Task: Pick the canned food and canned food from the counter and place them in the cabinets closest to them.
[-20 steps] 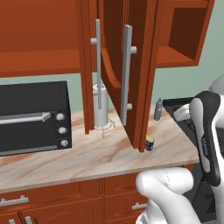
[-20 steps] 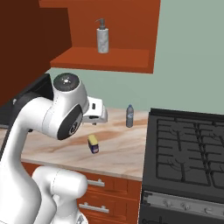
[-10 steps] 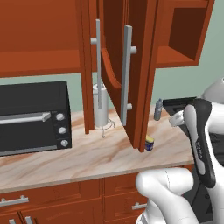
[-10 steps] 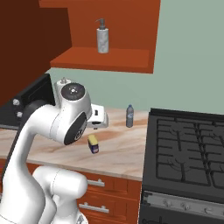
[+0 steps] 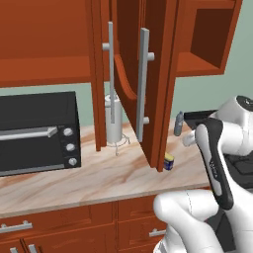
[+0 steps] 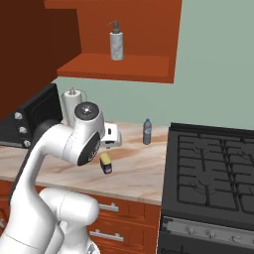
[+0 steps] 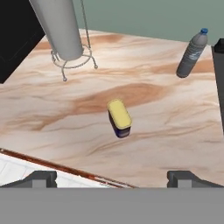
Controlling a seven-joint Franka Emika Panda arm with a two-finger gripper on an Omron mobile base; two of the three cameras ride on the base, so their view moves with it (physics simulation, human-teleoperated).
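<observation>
A squat dark blue can of canned food (image 7: 119, 118) with a yellow top stands on the beige marbled counter (image 7: 175, 118). My gripper (image 7: 113, 179) hangs above and short of it, open, with nothing between its fingertips (image 7: 41, 177). From the right base, the can (image 6: 105, 163) sits just below the white hand (image 6: 112, 137). From the left base, the can (image 5: 169, 161) stands at the foot of the open door of the red-brown cabinet (image 5: 158, 74), which has long silver bar handles.
A paper towel holder (image 5: 113, 121) stands behind the cabinet door, and a black oven (image 5: 34, 131) is at the left. A small bottle (image 6: 147, 131) stands near the wall beside the black stove (image 6: 213, 168). A soap dispenser (image 6: 116, 42) sits on the open shelf.
The arm has swung forward over the counter and the hand has dropped a little toward the blue can. The jaws have stayed open; the can has not moved.
</observation>
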